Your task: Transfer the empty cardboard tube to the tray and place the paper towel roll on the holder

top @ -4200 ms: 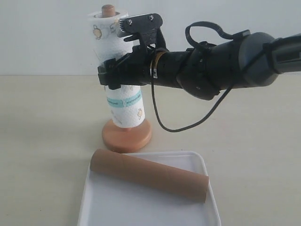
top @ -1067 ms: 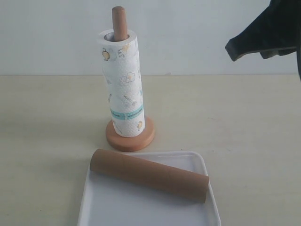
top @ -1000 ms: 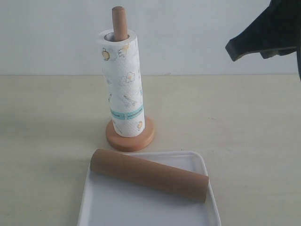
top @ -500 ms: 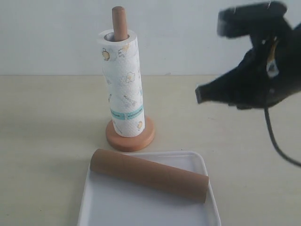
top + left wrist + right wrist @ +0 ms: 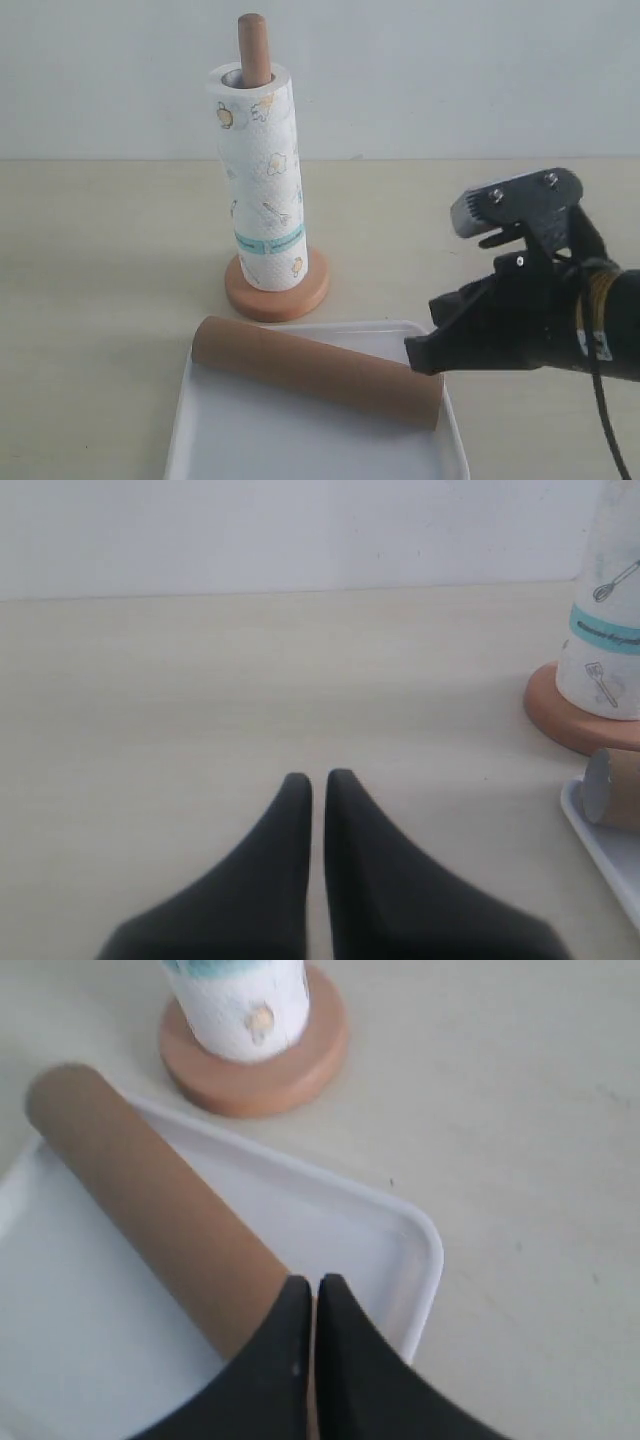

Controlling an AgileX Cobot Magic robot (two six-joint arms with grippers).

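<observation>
empty cardboard tube (image 5: 318,372): right tool (image 5: 420,357), tips pressed together and holding nothing, has dropped from high up to just by its end. tube lies in tray (image 5: 250,440), paper towel roll (image 5: 260,170) on holder (image 5: 278,303), so task looks done. only the left wrist view shows left tool (image 5: 310,785), also pressed together, over table (image 5: 150,700).

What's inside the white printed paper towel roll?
The slim post of the light-brown wooden holder pokes out of the white printed paper towel roll at the top; its round disc base shows underneath. The post's middle is covered by paper.
</observation>
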